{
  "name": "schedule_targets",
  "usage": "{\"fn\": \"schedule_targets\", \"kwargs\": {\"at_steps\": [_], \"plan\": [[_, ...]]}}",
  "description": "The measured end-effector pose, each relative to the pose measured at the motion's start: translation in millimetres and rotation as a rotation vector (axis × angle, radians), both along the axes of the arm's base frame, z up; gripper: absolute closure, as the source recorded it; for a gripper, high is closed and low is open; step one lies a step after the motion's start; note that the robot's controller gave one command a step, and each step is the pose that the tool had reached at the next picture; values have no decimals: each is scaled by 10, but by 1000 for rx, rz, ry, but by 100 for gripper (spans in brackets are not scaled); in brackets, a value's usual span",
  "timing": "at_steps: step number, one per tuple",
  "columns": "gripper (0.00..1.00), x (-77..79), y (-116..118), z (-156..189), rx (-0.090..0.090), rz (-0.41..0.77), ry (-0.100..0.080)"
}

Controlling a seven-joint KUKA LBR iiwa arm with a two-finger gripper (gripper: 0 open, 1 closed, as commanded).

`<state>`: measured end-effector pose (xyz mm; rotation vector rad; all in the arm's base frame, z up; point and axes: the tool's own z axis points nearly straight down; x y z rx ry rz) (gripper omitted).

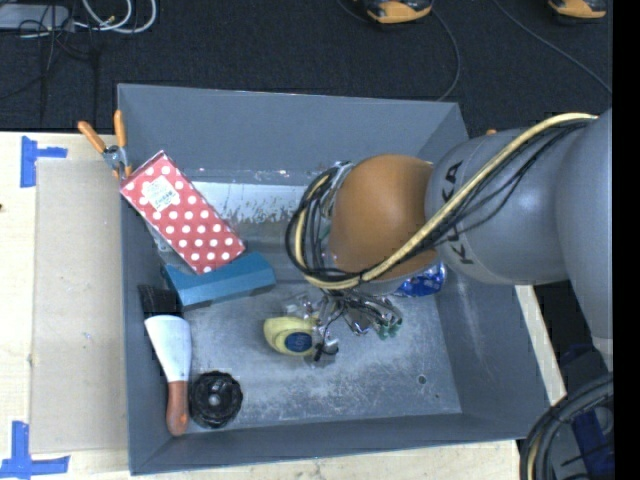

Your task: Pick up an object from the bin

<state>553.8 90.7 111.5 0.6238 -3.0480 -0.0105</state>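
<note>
My gripper (pixel 343 320) hangs low over the middle of the bin floor, under the arm's orange dome. Just to its left lies a small yellow thing with a dark blue round face (pixel 288 336), touching or nearly touching the gripper's left side. A blue shiny crumpled wrapper (pixel 422 282) lies to the gripper's right, partly hidden by the arm. A blue oblong block (pixel 220 279) rests to the upper left of the gripper.
A red box with white dots (pixel 181 212) leans on the bin's left back wall. A brush with a white body and wooden handle (pixel 171 353) and a black round cap (pixel 215 398) lie at the front left. The arm covers the bin's right back part.
</note>
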Motion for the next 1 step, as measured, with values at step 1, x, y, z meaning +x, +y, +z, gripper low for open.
{"fn": "schedule_targets", "kwargs": {"at_steps": [1], "plan": [[100,-20,-5,-89,-1,0,8]]}}
